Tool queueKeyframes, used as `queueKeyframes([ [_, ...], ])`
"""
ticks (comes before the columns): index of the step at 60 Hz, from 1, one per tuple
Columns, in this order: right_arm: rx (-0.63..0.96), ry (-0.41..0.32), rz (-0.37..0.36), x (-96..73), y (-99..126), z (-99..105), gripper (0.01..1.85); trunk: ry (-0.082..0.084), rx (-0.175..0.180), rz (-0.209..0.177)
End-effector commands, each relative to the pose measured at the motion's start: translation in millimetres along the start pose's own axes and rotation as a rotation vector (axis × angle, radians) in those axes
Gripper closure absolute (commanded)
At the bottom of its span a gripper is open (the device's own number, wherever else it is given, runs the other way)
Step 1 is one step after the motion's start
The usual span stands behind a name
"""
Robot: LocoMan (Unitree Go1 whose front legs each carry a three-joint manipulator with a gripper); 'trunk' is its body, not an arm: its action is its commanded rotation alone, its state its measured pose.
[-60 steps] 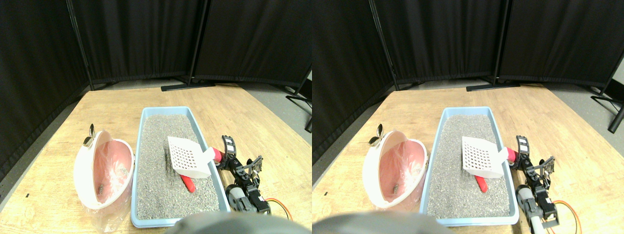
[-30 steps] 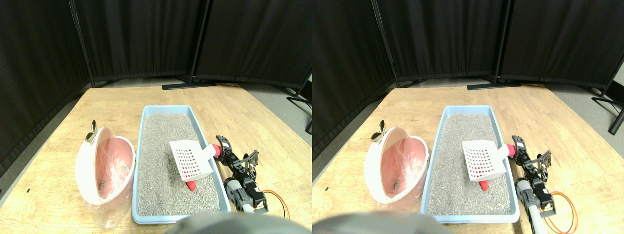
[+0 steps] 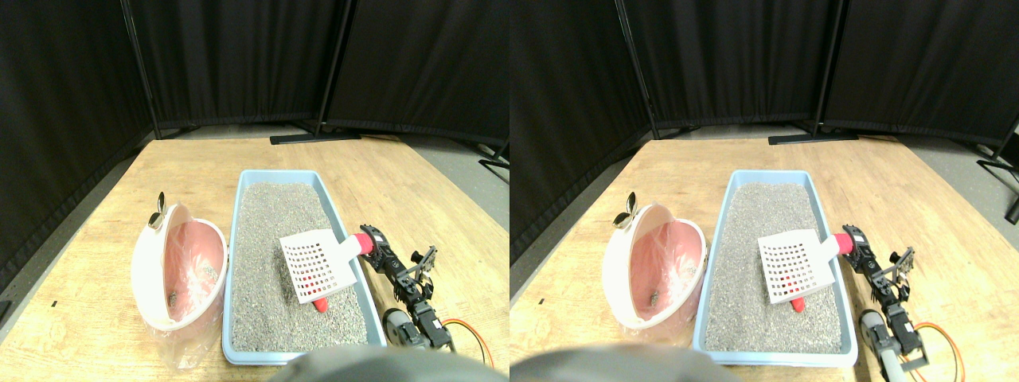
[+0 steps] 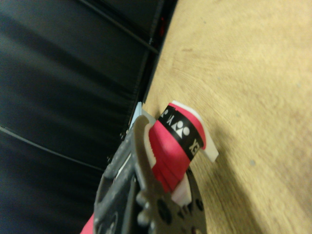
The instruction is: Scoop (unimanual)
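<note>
White perforated scoop (image 3: 317, 269) with red-wrapped handle (image 3: 365, 243), pale blue tray (image 3: 232, 263) of speckled grey litter (image 3: 263, 247), pink-lined white bin (image 3: 151, 274).

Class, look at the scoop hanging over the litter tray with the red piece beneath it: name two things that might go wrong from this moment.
1. The slotted scoop covers most of the red piece lying on the litter, so its edge may push the piece along rather than slide under it.
2. The pink-lined bin sits outside the blue tray, beyond its rim; a lifted piece could roll off the scoop during the carry.
</note>
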Motion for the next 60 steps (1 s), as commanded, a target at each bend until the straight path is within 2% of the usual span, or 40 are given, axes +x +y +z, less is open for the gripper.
queueKeyframes([
  [1,-0.113,-0.115,0.037,-10.4,5.2,24.7,1.81,0.009,-0.03,0.011],
  [3,-0.119,-0.116,0.027,-10.9,5.5,26.9,1.81,0.008,-0.03,0.012],
  [5,-0.169,-0.144,0.073,-13.0,8.3,39.4,1.81,0.004,-0.035,0.013],
  [8,-0.18,-0.144,0.056,-14.4,10.0,46.9,1.81,0.004,-0.038,0.013],
  [9,-0.223,-0.166,0.087,-14.6,11.5,54.6,1.81,0.004,-0.04,0.014],
  [15,-0.3,-0.201,0.12,-15.3,15.5,78.7,1.81,-0.002,-0.048,0.016],
  [18,-0.332,-0.203,0.11,-15.8,16.2,86.4,1.81,-0.004,-0.049,0.016],
  [19,-0.349,-0.219,0.14,-15.6,15.4,93.3,1.81,-0.006,-0.052,0.016],
  [21,-0.362,-0.219,0.137,-16.0,14.9,100.6,1.81,-0.009,-0.054,0.017],
  [24,-0.362,-0.219,0.137,-16.0,14.9,100.6,1.81,-0.01,-0.055,0.017],
  [25,-0.385,-0.23,0.136,-16.1,14.3,109.4,1.81,-0.011,-0.056,0.017],
  [33,-0.488,-0.249,0.139,-17.5,11.4,132.9,1.81,-0.02,-0.068,0.02],
  [46,-0.586,-0.241,0.19,-20.7,15.2,152.6,1.81,-0.03,-0.082,0.023],
  [51,-0.621,-0.233,0.171,-25.3,18.9,159.5,1.81,-0.031,-0.088,0.026],
  [60,-0.741,-0.225,0.197,-33.9,30.7,171.0,1.81,-0.033,-0.098,0.03],
])
